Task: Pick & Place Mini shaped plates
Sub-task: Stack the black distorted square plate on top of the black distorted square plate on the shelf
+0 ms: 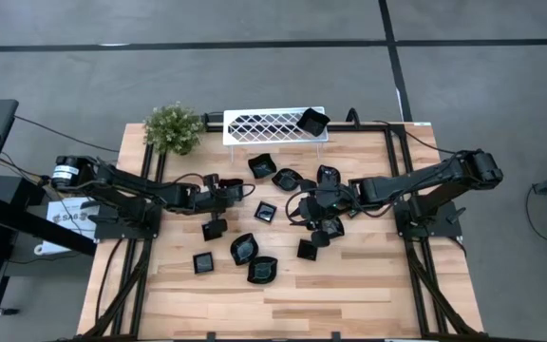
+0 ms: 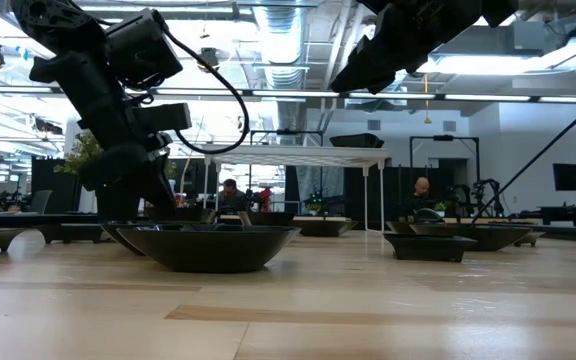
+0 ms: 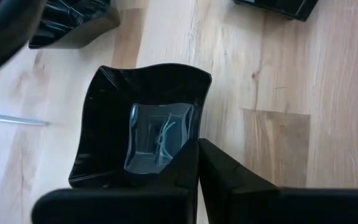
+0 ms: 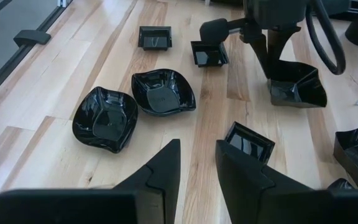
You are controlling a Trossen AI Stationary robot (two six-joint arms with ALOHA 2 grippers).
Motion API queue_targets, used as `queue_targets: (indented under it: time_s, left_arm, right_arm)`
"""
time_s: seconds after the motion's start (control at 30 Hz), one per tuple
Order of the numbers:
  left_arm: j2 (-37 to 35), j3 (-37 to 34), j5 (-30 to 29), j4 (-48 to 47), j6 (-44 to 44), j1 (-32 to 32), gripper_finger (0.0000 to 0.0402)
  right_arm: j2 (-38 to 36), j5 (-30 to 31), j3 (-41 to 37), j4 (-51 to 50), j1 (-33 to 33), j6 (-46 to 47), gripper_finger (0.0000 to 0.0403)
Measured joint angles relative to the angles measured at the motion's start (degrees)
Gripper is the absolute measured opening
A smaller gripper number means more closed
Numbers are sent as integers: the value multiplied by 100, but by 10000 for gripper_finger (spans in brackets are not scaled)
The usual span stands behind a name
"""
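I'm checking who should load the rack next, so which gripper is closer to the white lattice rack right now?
Left, by a small margin. The right gripper is at the table's middle, below the white lattice rack and toward its right end. The left gripper, shut on a wavy-rimmed plate, sits closer in, below the rack's left end.

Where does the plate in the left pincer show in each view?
High: wavy plate, left of centre.
Low: partly hidden behind the front dish.
Left wrist: just past the fingers.
Right wrist: far off, under the left arm.
Landmark: left pincer, shut on its rim.
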Motion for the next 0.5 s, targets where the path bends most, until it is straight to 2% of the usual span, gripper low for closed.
queue_targets:
  time_s: [0.2, 0.5]
  left_arm:
    - [-138, 0, -11, -58, 0, 0, 6]
    - [-948, 0, -14, -234, -63, -323, 6]
  right_arm:
    - [0, 0, -2, 0, 0, 0, 96]
    - [0, 0, 0, 4, 2, 0, 96]
